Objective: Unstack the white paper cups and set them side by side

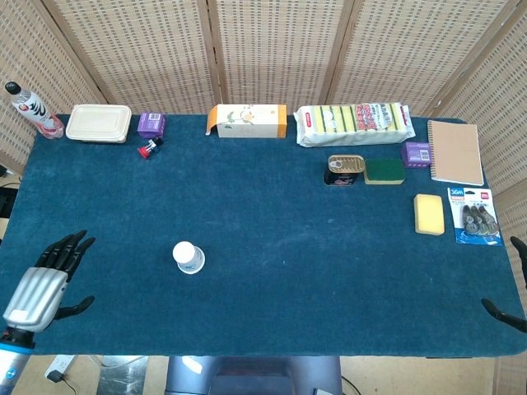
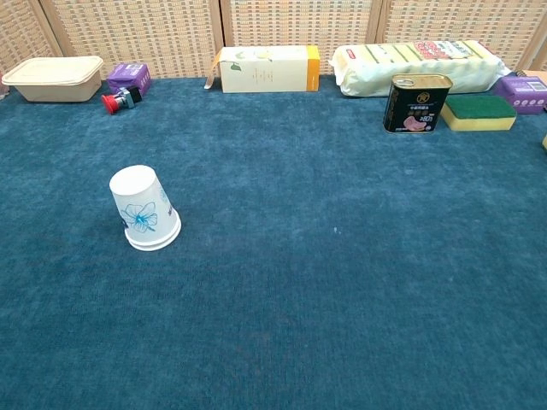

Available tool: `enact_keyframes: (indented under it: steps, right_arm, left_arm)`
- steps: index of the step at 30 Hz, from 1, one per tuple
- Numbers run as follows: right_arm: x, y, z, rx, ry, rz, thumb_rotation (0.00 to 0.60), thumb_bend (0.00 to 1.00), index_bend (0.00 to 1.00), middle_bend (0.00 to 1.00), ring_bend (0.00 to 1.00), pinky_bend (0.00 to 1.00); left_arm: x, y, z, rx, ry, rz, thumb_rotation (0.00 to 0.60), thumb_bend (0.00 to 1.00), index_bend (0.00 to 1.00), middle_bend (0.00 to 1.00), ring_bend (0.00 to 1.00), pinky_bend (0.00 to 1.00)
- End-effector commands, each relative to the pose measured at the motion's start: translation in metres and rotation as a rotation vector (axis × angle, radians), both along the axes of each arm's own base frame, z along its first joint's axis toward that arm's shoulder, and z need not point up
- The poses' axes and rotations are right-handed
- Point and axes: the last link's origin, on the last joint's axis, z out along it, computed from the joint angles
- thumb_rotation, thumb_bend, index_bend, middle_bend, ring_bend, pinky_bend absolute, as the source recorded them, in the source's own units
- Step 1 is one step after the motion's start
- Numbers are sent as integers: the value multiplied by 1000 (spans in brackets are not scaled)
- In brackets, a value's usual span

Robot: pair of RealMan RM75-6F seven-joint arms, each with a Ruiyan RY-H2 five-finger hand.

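Observation:
The stacked white paper cups [image 1: 188, 257] stand upside down on the blue table cloth, left of centre; the chest view shows the cups [image 2: 144, 208] with a blue flower print. My left hand [image 1: 45, 278] hovers over the near-left part of the table, fingers spread, holding nothing, well to the left of the cups. Only dark fingertips of my right hand [image 1: 512, 280] show at the near-right table edge, spread apart and empty. Neither hand appears in the chest view.
Along the back edge stand a bottle [image 1: 31, 110], a beige lunch box [image 1: 99, 123], a purple box [image 1: 151, 124], a red cap [image 1: 147, 149], a tea carton [image 1: 247, 120] and a sponge pack [image 1: 354, 122]. A tin [image 1: 344, 170], sponges [image 1: 429, 214], notebook [image 1: 454, 152] and blister pack [image 1: 475, 216] lie right.

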Motion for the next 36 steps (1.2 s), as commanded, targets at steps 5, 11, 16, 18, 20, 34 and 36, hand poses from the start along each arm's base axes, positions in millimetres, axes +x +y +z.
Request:
enact_keyframes:
  steps: [5,11,16,18,20,34,36]
  right_arm:
    - [0,0,0,5,-9,1,600,0,73,0,0,0]
    - [-1,-1,2,6,-22,2,600,0,80,0,0,0]
    - [-2,-1,5,4,-38,1,600,0,83,0,0,0]
    - [-3,-1,6,4,-43,2,600,0,83,0,0,0]
    - [-3,-1,7,3,-47,4,600,0,83,0,0,0]
    - [-4,-2,10,1,-72,4,600,0,83,0,0,0]
    - [-4,-2,10,3,-73,4,600,0,83,0,0,0]
  left_arm:
    - [40,70,-29,-207,29,-4,600,175,0,0,0,92]
    - [63,98,-53,-269,27,1,600,194,24,0,0,92]
    - [87,114,-74,-294,20,-10,600,207,137,0,0,92]
    - [94,118,-81,-298,27,-5,600,210,169,0,0,92]
    - [100,120,-87,-301,40,-3,600,210,190,0,0,92]
    - [107,124,-105,-315,107,47,600,210,193,0,0,92]
    - [106,123,-106,-320,112,55,600,210,194,0,0,92]
